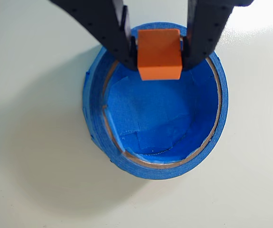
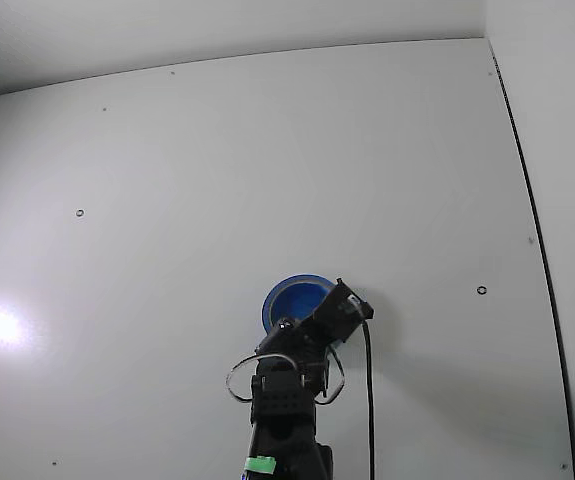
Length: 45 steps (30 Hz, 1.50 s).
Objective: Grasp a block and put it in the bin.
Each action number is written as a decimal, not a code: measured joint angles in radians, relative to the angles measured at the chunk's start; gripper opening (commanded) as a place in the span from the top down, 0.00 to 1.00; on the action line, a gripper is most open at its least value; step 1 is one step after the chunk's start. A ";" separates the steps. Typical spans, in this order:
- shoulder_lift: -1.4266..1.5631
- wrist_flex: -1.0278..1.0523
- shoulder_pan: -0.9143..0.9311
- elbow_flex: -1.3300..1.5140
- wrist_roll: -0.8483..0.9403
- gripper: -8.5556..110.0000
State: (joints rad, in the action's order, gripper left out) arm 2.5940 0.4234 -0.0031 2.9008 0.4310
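Orange-red, plain-faced block sits clamped between the black pincer fingers above the blue bin.

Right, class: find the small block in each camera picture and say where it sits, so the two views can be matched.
Wrist view: the block is top centre, held between the gripper fingers, above the far rim of the bin.
Fixed view: the block is not visible; the arm hides it.
Shared landmark: the blue bin, lower centre here.
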 measured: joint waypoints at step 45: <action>0.706 0.124 0.172 0.015 -0.525 0.92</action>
State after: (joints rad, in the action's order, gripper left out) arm 3.2996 0.5476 0.1687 2.9161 -0.0936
